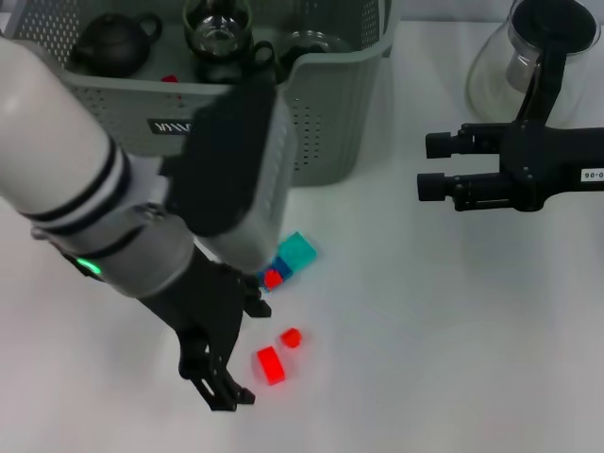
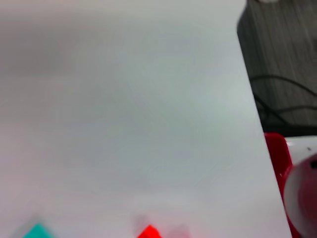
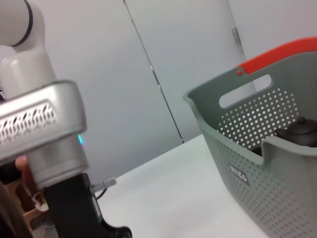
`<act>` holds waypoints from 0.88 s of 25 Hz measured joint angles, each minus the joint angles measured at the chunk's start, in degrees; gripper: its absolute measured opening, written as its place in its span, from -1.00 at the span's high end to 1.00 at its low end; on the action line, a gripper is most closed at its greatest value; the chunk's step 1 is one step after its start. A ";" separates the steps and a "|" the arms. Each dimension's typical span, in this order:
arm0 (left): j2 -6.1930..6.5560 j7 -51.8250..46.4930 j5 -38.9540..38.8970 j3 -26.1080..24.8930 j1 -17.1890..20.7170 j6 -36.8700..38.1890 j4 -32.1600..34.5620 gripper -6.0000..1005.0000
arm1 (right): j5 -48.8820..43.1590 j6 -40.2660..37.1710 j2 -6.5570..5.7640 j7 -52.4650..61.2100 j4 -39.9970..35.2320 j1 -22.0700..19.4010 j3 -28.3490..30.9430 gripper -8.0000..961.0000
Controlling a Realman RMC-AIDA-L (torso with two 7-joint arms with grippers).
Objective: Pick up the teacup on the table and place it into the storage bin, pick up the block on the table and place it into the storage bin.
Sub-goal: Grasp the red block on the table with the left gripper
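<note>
The left end effector (image 1: pixel 231 377) hangs low beside the red block (image 1: pixel 270 365) on the surface (image 1: pixel 425 330), apparently lining up a grasp; its fingers are wide open. The storage bin (image 1: pixel 330 123) sits behind, within reach.

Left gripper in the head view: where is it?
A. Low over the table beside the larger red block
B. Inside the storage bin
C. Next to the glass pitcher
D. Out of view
A: the left gripper is next to the larger red block, well in front of the storage bin.
</note>
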 joint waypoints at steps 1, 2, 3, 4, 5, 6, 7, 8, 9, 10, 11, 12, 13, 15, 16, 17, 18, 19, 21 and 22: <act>-0.01 -0.20 0.48 1.33 -0.20 -0.43 -0.58 -0.81 | 0.01 0.00 0.02 0.02 0.00 0.00 0.03 -0.62; -0.03 -0.44 0.82 2.19 -0.33 -0.70 -0.98 -0.81 | 0.01 0.01 0.02 0.04 0.00 -0.01 0.09 -0.62; -0.07 -0.89 1.30 3.06 -0.51 -1.27 -1.39 -0.81 | 0.02 0.01 0.03 0.06 0.00 -0.02 0.21 -0.62; -0.11 -1.94 2.03 4.44 -0.87 -2.24 -2.07 -0.81 | 0.02 0.01 0.00 0.06 0.00 -0.04 0.46 -0.62; -0.19 -3.08 2.51 5.60 -1.23 -3.14 -2.59 -0.81 | 0.02 0.01 -0.04 0.05 0.00 -0.06 0.80 -0.62; -0.19 -4.97 2.81 6.69 -1.69 -4.34 -3.06 -0.81 | 0.02 0.02 -0.11 0.05 0.00 -0.05 1.05 -0.62; -0.20 -6.05 2.95 7.38 -1.97 -5.00 -3.38 -0.81 | 0.01 0.02 -0.18 0.05 0.00 -0.01 1.22 -0.62; -0.21 -8.18 3.05 8.27 -2.50 -6.25 -3.98 -0.81 | 0.00 0.01 -0.26 0.06 0.00 0.03 1.33 -0.62; -0.22 -9.37 3.07 8.78 -2.83 -7.12 -4.46 -0.81 | -0.01 0.01 -0.32 0.07 0.00 0.05 1.33 -0.62; -0.23 -11.63 3.04 9.46 -3.46 -8.76 -5.89 -0.81 | -0.03 0.01 -0.37 0.08 0.00 0.06 1.34 -0.62; -0.23 -12.07 3.04 9.63 -3.56 -9.02 -6.41 -0.81 | -0.07 0.01 -0.39 0.07 0.00 0.06 1.34 -0.62; -0.23 -12.68 3.03 9.89 -3.72 -9.33 -7.00 -0.81 | -0.11 0.00 -0.44 0.06 0.00 0.07 1.35 -0.62; -0.23 -13.54 3.05 10.33 -3.91 -9.66 -7.83 -0.81 | -0.13 0.00 -0.50 0.06 0.00 0.07 1.35 -0.62; -0.24 -14.84 3.23 11.09 -4.05 -10.08 -8.62 -0.81 | -0.14 -0.01 -0.62 0.05 0.00 0.06 1.37 -0.62; -0.24 -15.63 3.38 11.44 -4.13 -10.35 -8.93 -0.81 | -0.12 -0.02 -0.69 0.05 0.00 0.04 1.37 -0.62; -0.24 -16.40 3.56 11.61 -4.19 -10.62 -9.19 -0.81 | -0.10 -0.02 -0.70 0.03 0.00 0.03 1.37 -0.62; -0.24 -16.95 3.74 11.68 -4.31 -10.88 -9.40 -0.81 | -0.08 -0.02 -0.72 0.02 0.00 0.02 1.38 -0.62; -0.24 -17.73 3.95 11.80 -4.41 -11.21 -9.72 -0.81 | -0.08 -0.02 -0.72 0.00 0.00 0.03 1.40 -0.62; -0.24 -19.16 4.17 12.12 -4.52 -11.76 -10.20 -0.81 | -0.10 0.01 -0.72 -0.06 0.00 0.06 1.48 -0.62; -0.24 -20.06 4.22 12.52 -4.56 -12.10 -10.50 -0.81 | -0.11 0.04 -0.73 -0.11 0.00 0.08 1.52 -0.62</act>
